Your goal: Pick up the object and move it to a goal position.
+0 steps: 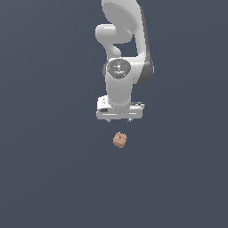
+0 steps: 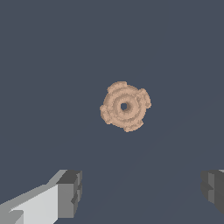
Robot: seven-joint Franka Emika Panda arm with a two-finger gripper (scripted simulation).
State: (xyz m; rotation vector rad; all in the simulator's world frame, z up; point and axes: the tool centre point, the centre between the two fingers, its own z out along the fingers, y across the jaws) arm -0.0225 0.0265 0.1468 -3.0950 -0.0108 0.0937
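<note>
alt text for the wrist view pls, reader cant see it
A small tan-brown, lumpy round object with ringed ridges and a dark centre hole lies alone on a plain dark blue-grey surface. The white gripper has its grey-tipped jaws spread wide apart at the frame's edge, holding nothing.

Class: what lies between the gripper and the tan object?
Nothing: in both views only bare dark surface separates the open gripper from the object.

— What lies around the scene?

— One flat, dark slate-blue surface [image 1: 49,178] fills both views from edge to edge. No wall, window or furniture shows.

— And the light?

— Soft and even. Faint lighter streaks cross the surface in the wrist view; shadows are hardly visible.
</note>
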